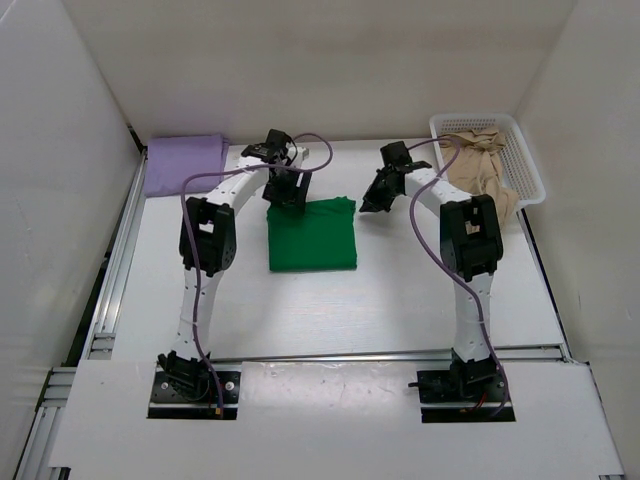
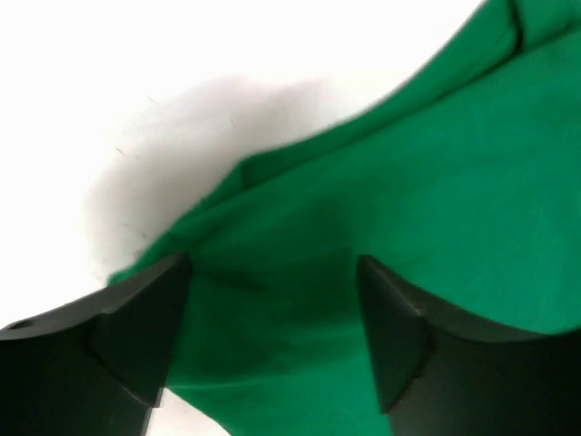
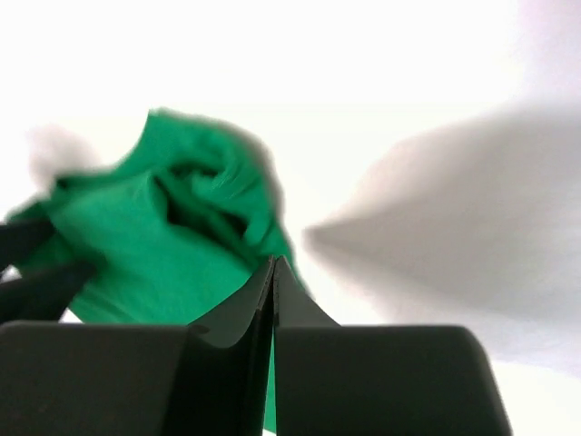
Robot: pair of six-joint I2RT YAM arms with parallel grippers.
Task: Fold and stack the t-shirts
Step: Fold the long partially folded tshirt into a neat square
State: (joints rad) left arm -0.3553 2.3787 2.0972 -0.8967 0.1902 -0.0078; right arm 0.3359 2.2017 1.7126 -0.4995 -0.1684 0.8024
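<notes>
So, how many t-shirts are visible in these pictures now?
3. The lavender t-shirt lies folded at the far left corner; the green t-shirt lies folded at the centre; the tan t-shirt sits crumpled in the white basket, far right. Others might hide beneath it.

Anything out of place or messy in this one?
The tan t-shirt lies crumpled in the white basket, one end spilling over its near rim. The green t-shirt is folded mid-table, but its far right corner looks bunched. The purple t-shirt sits folded at the far left corner.
</notes>
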